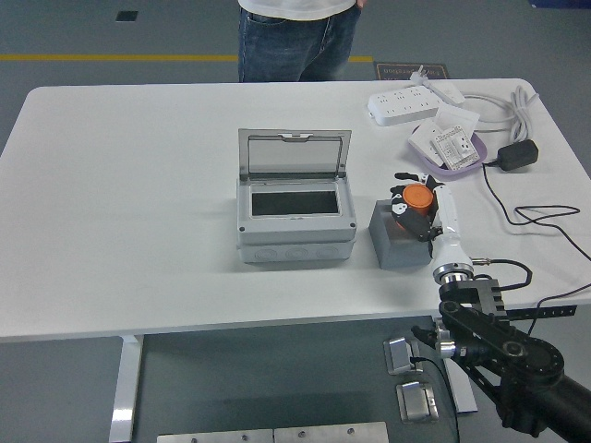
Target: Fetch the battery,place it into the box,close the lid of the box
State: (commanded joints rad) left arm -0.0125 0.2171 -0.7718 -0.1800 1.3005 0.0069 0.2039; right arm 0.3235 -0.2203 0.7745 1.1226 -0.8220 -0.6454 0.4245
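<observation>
Right of centre: right hand [417,205], fingers curled around the orange battery [416,197], just above a grey block [397,242]. At centre, just left of that block: grey box [295,214], lid [295,153] standing open. Upper right: power strip [403,104], purple tray [450,152], cables. Top edge: a person [297,37] in jeans at the white table [120,185].
</observation>
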